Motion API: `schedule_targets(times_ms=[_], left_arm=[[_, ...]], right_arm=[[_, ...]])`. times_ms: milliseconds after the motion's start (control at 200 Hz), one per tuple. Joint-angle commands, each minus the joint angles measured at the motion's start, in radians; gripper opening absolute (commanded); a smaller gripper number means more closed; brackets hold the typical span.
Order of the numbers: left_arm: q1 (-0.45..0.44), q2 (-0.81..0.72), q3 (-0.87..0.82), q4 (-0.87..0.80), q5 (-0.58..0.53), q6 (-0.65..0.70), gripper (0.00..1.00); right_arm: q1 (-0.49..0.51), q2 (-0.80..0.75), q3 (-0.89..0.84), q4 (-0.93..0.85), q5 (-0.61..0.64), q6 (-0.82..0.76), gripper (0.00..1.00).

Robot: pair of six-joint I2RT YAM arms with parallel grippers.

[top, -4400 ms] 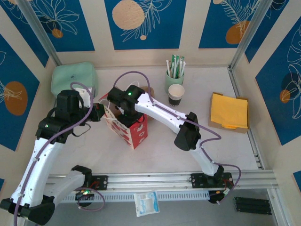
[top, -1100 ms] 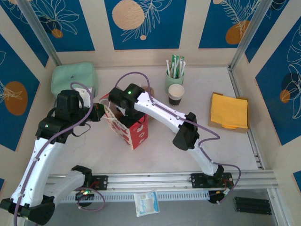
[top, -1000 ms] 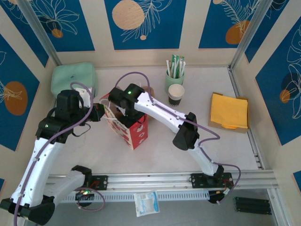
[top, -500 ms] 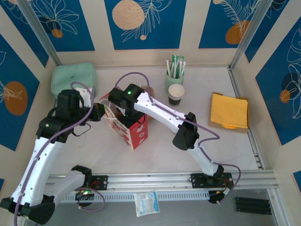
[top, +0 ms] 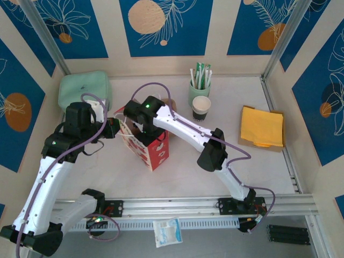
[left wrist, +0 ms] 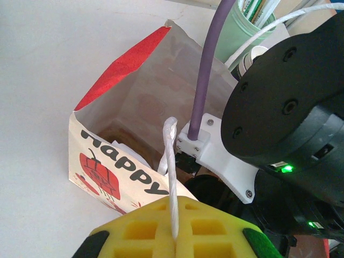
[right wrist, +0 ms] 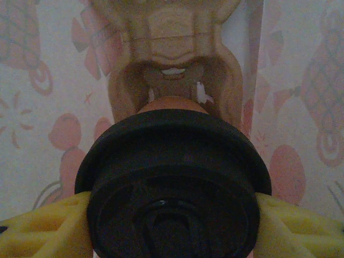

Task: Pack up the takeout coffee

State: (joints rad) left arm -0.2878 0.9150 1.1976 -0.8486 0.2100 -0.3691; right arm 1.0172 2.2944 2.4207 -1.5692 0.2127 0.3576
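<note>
The takeout coffee [right wrist: 173,183] shows its round black lid close up in the right wrist view, with a sliver of tan cup above it. My right gripper [right wrist: 172,226] is shut on it, a yellow finger [right wrist: 45,228] on each side, down inside the paper bag [top: 152,145]. The bag's pink-printed walls surround the cup. From above, my right wrist [top: 145,110] covers the bag's mouth. My left gripper [left wrist: 174,236] is shut on the bag's white handle [left wrist: 172,172], holding the red-and-white "happy" bag [left wrist: 115,180] open from the left.
A mint-green cup of sticks [top: 199,88] and a black-sided paper cup [top: 201,107] stand at the back. Yellow napkins [top: 262,126] lie at the right and a mint-green box [top: 84,88] at the back left. A white packet [top: 165,231] rests on the front rail.
The right arm has edged slightly toward the front over the last seconds. The left arm and the bag have stayed put.
</note>
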Motion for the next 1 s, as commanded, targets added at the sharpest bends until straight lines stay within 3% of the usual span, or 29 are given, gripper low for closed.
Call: schedule_targets(times_ms=[0, 995], left_arm=[[0.01, -0.005, 0.005, 0.017, 0.022, -0.01, 0.0], [0.01, -0.008, -0.001, 0.011, 0.021, -0.008, 0.0]], right_arm=[[0.009, -0.022, -0.032, 0.027, 0.029, 0.021, 0.53], [0.002, -0.065, -0.102, 0.128, 0.097, 0.045, 0.52]])
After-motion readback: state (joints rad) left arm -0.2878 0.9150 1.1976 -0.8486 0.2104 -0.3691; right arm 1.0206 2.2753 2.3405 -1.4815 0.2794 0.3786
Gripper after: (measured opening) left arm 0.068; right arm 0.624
